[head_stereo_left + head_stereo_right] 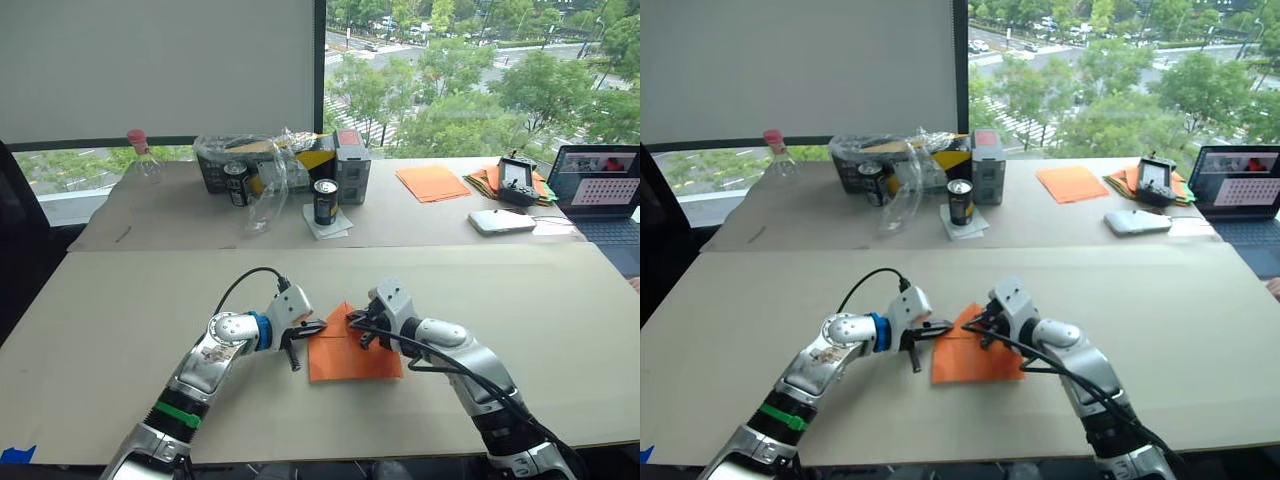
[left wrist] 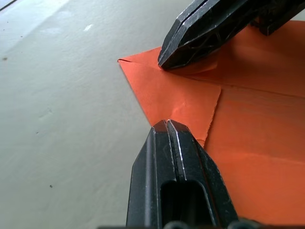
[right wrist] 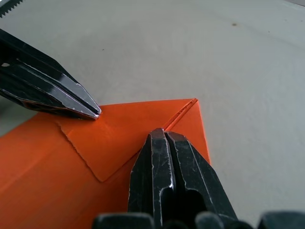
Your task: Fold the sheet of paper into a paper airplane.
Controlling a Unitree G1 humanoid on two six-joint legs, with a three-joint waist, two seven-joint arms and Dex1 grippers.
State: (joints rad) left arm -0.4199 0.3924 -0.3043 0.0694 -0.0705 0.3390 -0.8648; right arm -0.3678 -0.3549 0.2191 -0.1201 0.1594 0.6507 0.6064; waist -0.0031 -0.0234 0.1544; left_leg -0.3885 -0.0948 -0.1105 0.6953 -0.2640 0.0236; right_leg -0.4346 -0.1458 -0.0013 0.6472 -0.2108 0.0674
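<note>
Sheet of paper [image 1: 352, 352] flat on the worktop [image 1: 120, 300], corner flap folded over. Left hand [image 2: 167, 125] and right hand [image 3: 164, 133] both closed, tips apparently pressing the flap. Best to press firmly along the crease, keeping edges aligned.

Bright, even daylight from the window [image 1: 480, 70] behind the desk [image 1: 120, 320] leaves only soft, faint shadows there, head views sharp throughout, while in the wrist views the nearest end effector bases blur and the sheet of paper [image 2: 267, 138] glows saturated orange.
</note>
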